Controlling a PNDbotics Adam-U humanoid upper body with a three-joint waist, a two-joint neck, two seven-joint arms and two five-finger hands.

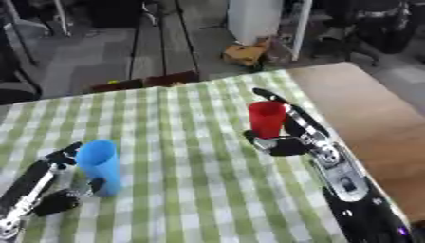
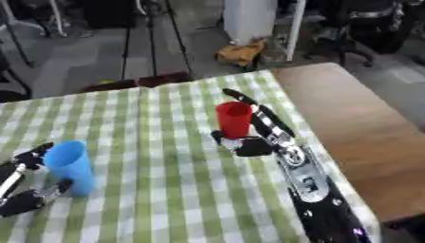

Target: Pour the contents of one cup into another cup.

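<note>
My right hand (image 1: 286, 135) has its fingers and thumb curled round the red cup (image 1: 266, 118), held upright above the green checked cloth (image 1: 191, 156) toward the far right, while my left hand (image 1: 58, 178) is open around the blue cup (image 1: 100, 166), upright at the near left.

Red cup (image 1: 266, 118), blue cup (image 1: 100, 164) — green-and-white checked cloth (image 1: 191, 142).

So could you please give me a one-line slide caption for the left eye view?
Right hand at the red cup, left hand at the blue cup, both upright, the blue on the green checked tablecloth, the red held above it.
</note>
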